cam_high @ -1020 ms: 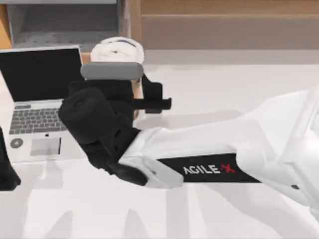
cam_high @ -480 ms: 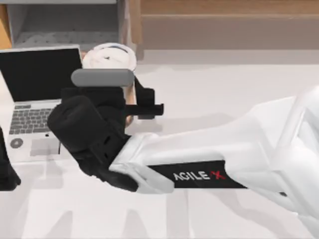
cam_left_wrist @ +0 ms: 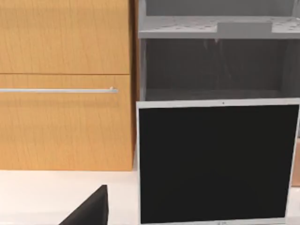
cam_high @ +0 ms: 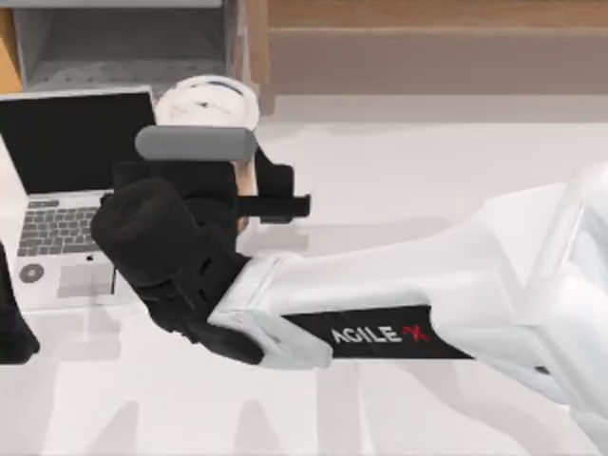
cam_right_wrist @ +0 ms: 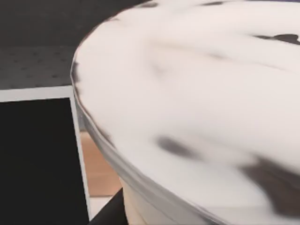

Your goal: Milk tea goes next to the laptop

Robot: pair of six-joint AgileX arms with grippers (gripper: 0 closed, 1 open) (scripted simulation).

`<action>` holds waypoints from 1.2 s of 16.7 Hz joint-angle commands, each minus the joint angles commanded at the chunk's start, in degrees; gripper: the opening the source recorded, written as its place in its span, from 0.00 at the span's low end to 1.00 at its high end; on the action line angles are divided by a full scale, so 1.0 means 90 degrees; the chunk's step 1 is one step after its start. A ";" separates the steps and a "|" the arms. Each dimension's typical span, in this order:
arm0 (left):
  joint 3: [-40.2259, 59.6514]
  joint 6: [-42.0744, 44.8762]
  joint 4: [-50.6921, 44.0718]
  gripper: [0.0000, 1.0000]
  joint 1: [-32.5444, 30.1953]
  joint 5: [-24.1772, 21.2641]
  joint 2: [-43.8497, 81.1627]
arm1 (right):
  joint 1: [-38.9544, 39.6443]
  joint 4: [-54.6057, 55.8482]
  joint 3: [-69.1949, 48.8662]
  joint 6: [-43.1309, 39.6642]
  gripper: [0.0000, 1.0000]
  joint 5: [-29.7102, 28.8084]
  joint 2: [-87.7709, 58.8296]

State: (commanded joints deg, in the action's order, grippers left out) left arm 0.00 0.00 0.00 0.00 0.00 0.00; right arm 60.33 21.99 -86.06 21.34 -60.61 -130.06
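Rendered office-like desk setting.
White table (cam_high: 399,171) with open laptop (cam_high: 66,190) at frame left; wooden drawer cabinet (cam_left_wrist: 65,84) and grey shelf unit (cam_left_wrist: 215,51) behind.

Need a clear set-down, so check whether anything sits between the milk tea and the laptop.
Nothing visible does. The right hand has the milk tea just off the right edge of the laptop, with no object showing between them in the top view.

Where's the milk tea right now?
In the top view the milk tea is toward the table's back left, just right of the laptop screen, with the right claw around it.
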 joint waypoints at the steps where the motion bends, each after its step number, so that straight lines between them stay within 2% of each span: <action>1: 0.0000 0.0000 0.0000 1.00 0.0000 0.0000 0.0000 | -0.0001 0.0047 -0.0004 -0.0001 0.00 0.0000 -0.0002; 18: 0.0000 0.0000 0.0000 1.00 0.0000 0.0000 0.0000 | 0.0061 0.0318 0.0147 0.0012 0.00 -0.0041 -0.0475; 20: 0.0000 0.0000 0.0000 1.00 0.0000 0.0000 0.0000 | 0.0061 0.0318 0.0147 0.0012 0.15 -0.0041 -0.0475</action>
State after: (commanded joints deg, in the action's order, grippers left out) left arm 0.00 0.00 0.00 0.00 0.00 0.00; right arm 60.88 24.85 -84.74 21.45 -60.99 -134.34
